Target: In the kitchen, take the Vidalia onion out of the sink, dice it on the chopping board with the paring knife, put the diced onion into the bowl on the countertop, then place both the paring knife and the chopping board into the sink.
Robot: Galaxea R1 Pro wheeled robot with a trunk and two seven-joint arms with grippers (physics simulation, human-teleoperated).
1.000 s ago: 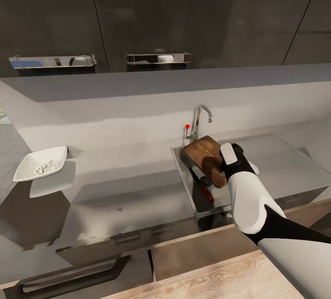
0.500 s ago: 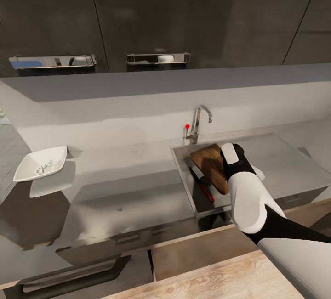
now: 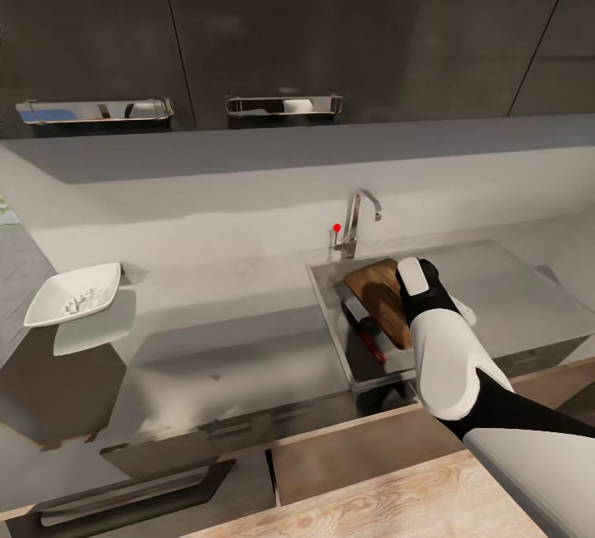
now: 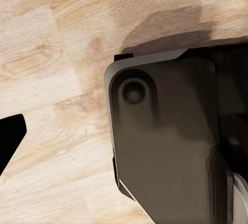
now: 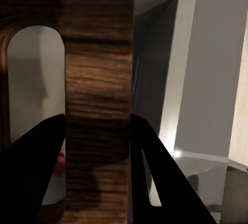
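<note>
1. Right gripper [image 5: 98, 146] is clamped on the chopping board [image 3: 383, 298]. In the right wrist view a dark finger [image 5: 31, 172] sits on one side of the wood bar next to the handle slot, and the other finger on the opposite side, both against the board.
2. Board is tilted, inside the sink [image 3: 330, 307] basin. Its far end is near the tap [image 3: 361, 220] w/ red knob; its near end is hidden behind the right arm.
3. Paring knife [image 3: 364, 331] lies on the basin floor just left of the board, red handle toward the near side, dark blade pointing far. A bit of red also shows through the board's slot in the right wrist view.
4. Bowl [image 3: 73, 295] sits on the countertop [image 3: 223, 331] at far left, well apart from the sink, w/ small white onion cubes [image 3: 80, 302] inside.
5. Drainboard stretches right of the basin.
6. Left gripper: the left wrist view shows a dark fingertip [image 4: 10, 136] over pale wood-grain floor [image 4: 57, 53], beside a dark robot body part. Can't tell if it's wide or closed.
7. Dark cabinets w/ chrome handles [image 3: 283, 104] hang above the grey back wall.
</note>
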